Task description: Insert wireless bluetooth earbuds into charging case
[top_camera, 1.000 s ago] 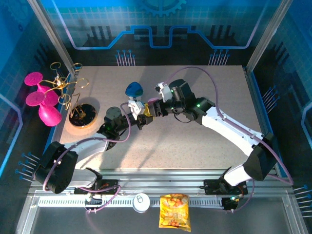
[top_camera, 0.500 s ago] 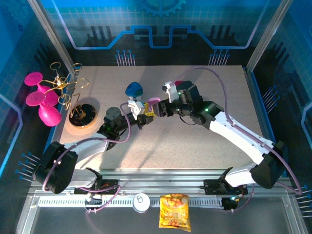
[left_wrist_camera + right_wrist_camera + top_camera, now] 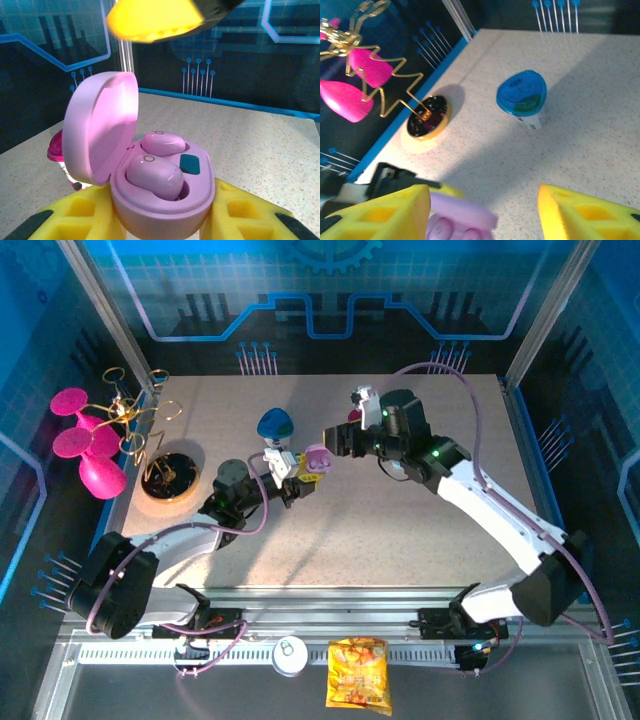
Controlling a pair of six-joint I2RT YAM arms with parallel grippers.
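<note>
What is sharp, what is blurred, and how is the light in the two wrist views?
Left wrist: the charging case and both earbuds are sharp; the yellow pad at the top edge is blurred. Right wrist: its yellow fingers are soft, the blue domed object crisp, light uneven across the table.

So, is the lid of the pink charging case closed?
No, the lid stands open above the charging case, and both lilac earbuds sit inside.

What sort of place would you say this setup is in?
Probably a robot demo or test cell, not a home: a speckled table fenced by aluminium posts, walls printed with blue circuit graphics, and the left arm and right arm bolted at its near edge.
</note>
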